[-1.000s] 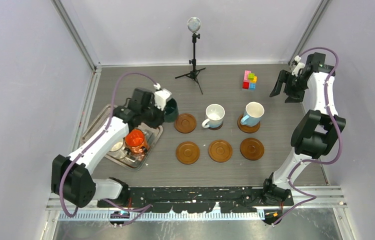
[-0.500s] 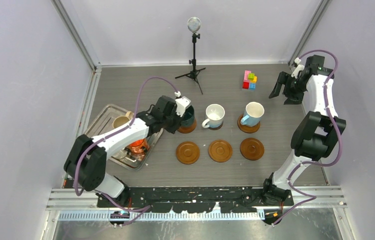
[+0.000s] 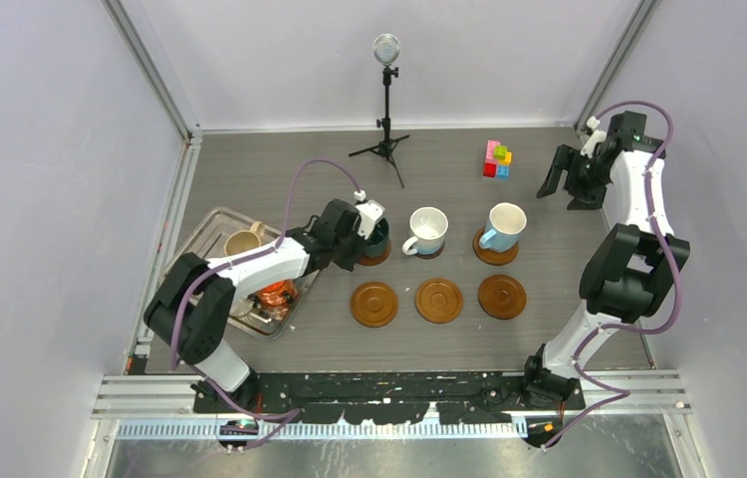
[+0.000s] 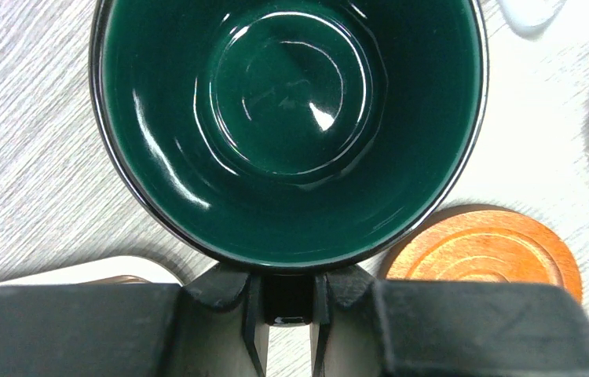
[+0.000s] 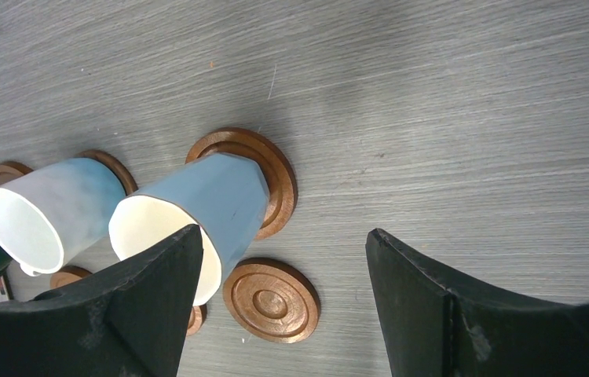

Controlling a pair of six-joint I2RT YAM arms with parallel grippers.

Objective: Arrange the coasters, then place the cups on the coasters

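Two mugs are parked already, the white mug (image 3: 428, 229) and the light blue mug (image 3: 505, 224) in the upper row mid-frame, so imo the step now is seating no. 3. Left gripper (image 4: 288, 302) is pinched tight on the handle of the dark green mug (image 4: 291, 118), mug upright, mouth up. From above it's over the leftmost coaster (image 3: 373, 256) of that upper row, w/ a sliver of wood peeking out on the lower side. Can't tell if the base is touching.

How I'd do it: nudge the mug so the base is centred inside the raised rim before going down, bc a base landing on the rim will prob rock. Go straight down, keep it level, then let go of the handle and back out toward frame left, away from the white mug just beside it. No twisting on release or the coaster may slide.

Right gripper (image 3: 561, 184) is at upper right, jaws wide apart, nothing in them. Three bare coasters (image 3: 374, 304) (image 3: 438, 300) (image 3: 502, 296) wait in the lower row. The beige mug (image 3: 240, 242) and orange mug (image 3: 272, 294) sit in the tray (image 3: 202, 227) at left.
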